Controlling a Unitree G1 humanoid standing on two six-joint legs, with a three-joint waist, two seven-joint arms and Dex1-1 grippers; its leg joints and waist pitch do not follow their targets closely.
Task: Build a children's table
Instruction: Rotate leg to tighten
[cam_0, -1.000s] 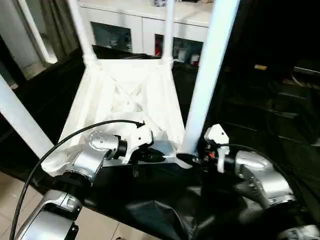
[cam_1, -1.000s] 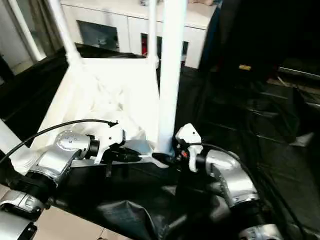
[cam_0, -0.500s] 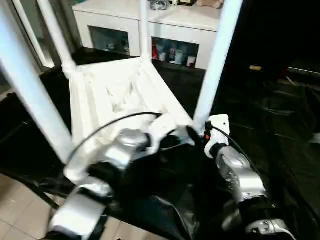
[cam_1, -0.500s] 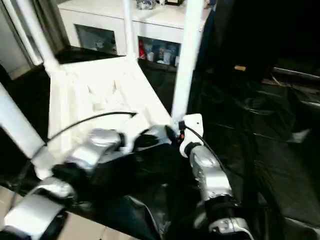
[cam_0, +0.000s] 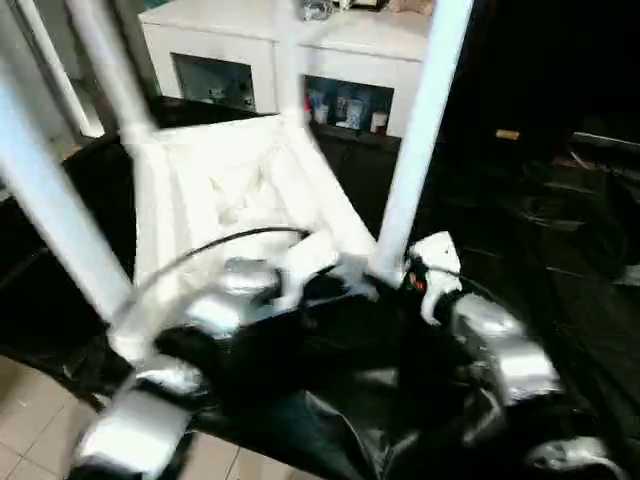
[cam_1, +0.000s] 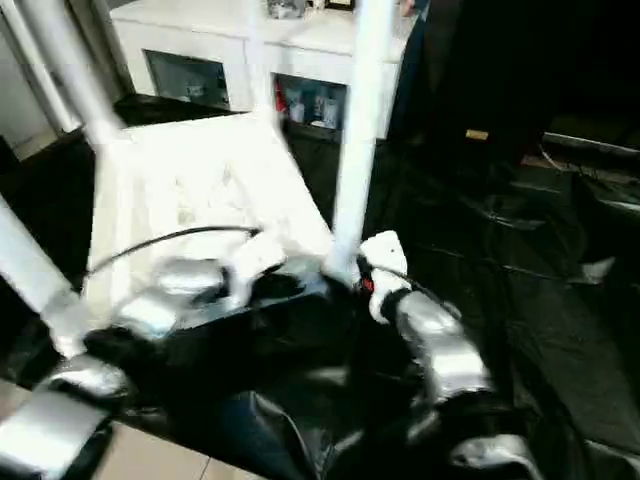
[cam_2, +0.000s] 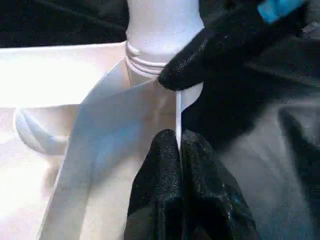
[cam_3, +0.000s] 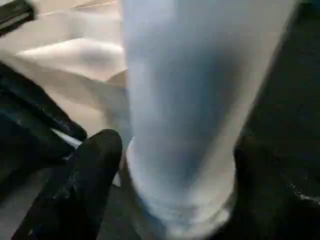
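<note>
Tabletop rim pinched by left gripper; right gripper straddled leg at 3 o'clock, grasp uncertain; we judged steadying best.

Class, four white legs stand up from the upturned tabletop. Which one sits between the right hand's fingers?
The near-right leg, at the corner closest to the robot's right arm. The right hand straddles its base; the others stand apart from it.

White cabinet, black sheeting

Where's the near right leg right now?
In the left eye view, the near right leg stands right of centre in the upturned tabletop corner nearest the right tool.
</note>
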